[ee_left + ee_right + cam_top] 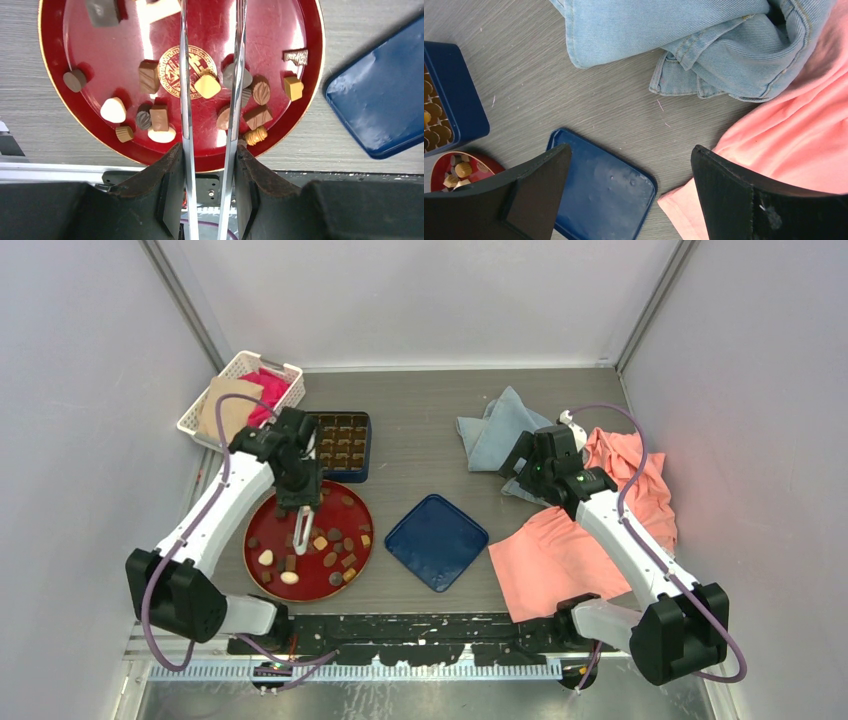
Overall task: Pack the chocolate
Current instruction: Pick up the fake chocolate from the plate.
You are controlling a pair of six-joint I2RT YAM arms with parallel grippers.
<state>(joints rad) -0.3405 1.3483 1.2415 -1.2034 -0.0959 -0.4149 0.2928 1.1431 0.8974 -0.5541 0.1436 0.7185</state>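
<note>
- The left arm (215, 510) and right arm (620, 530) are built from white link shells joined by bulky black joint housings.
- A purple cable (148, 625) is looped along each arm.
- The left gripper (209, 150) is fitted with black wedge-shaped fingers (160, 195), their edges worn brownish.
- The right gripper (631, 150) is fitted with matte black fingers (531, 192); pale scuffs are seen on one.

A: Where is the bench (420, 455) open?
B: Between the blue box (350, 477) and the denim (495, 430), and all around the blue lid (437, 540).
A: And on the plate (100, 65)?
B: Tight. The chocolates (207, 86) lie between and beside the tongs (185, 100).
</note>
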